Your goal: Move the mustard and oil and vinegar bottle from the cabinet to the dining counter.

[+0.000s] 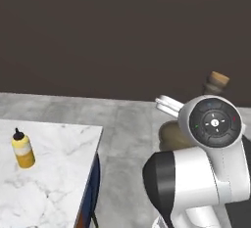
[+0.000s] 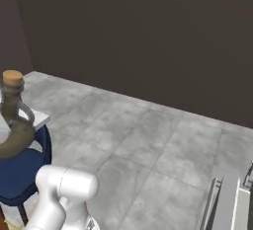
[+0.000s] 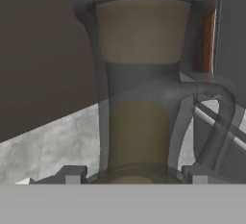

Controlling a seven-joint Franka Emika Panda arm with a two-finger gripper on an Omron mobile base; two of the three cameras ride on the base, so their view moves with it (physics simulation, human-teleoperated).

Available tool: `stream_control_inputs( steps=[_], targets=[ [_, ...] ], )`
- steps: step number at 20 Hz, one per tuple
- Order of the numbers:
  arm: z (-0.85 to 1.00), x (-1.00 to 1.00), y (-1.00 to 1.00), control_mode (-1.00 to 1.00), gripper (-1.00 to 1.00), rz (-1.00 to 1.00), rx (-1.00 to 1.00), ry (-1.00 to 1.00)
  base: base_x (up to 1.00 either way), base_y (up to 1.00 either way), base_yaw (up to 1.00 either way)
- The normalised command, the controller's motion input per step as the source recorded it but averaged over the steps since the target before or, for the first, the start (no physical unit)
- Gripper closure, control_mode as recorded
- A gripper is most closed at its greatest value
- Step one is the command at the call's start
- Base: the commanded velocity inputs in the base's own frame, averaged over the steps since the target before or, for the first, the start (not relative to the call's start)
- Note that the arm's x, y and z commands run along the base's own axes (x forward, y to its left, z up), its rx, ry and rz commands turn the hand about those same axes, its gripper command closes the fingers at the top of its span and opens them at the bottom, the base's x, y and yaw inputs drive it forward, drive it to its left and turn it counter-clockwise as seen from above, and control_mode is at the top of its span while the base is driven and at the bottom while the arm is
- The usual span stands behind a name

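Note:
The mustard (image 1: 23,149), a small yellow squeeze bottle with a dark nozzle, stands upright on the white marble dining counter (image 1: 59,183) at the left. The oil and vinegar bottle (image 2: 14,120) is an olive-brown flask with a cork, and it hangs in the air beside the counter's corner. In the left base view the flask (image 1: 172,135) is partly hidden behind my arm, with its cork above. In the hand view my gripper (image 3: 137,180) is shut on the flask (image 3: 139,136), with a fingertip (image 3: 72,175) on each side of its shoulder. The cabinet is out of view.
A blue stool (image 2: 20,170) stands under the counter's end. Grey tiled floor (image 2: 148,140) stretches to a dark wall (image 1: 122,31) behind. A grey metal unit (image 2: 230,202) sits at the lower right of the right base view.

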Motion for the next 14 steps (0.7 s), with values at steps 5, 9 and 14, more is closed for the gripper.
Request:
stream_control_inputs(
  steps=[5,9,14],
  targets=[
    [0.0,0.0,0.0,1.0,1.0,0.0,0.0,0.0,0.77,-0.01,-0.09],
    [0.0,0.0,0.0,1.0,1.0,0.0,0.0,0.0,0.77,-0.04,0.0],
    [0.0,0.0,0.0,1.0,1.0,0.0,0.0,0.0,0.51,-0.11,-0.01]
  ],
)
